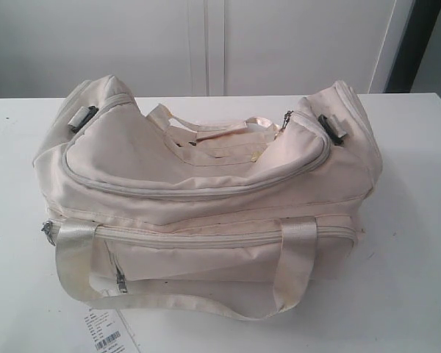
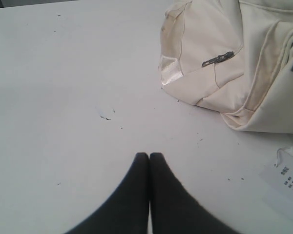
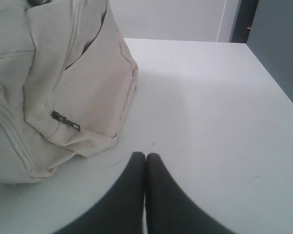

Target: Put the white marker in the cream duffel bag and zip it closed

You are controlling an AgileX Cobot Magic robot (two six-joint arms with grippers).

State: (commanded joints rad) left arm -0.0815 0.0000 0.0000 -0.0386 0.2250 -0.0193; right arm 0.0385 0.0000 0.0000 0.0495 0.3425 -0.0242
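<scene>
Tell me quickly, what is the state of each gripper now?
Left gripper: closed, holding nothing.
Right gripper: closed, holding nothing.

White table (image 1: 411, 257) — a paper tag (image 1: 106, 331), seemingly barcoded, lies flat on it.

Lab-like room: white table (image 1: 415, 257), white wall panels (image 1: 294, 44)

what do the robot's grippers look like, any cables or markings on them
Both the left gripper and the right gripper have two matte black fingers, broad near the camera and tapering to rounded tips. No cables or markings show on them. The arms themselves are out of every view.
</scene>
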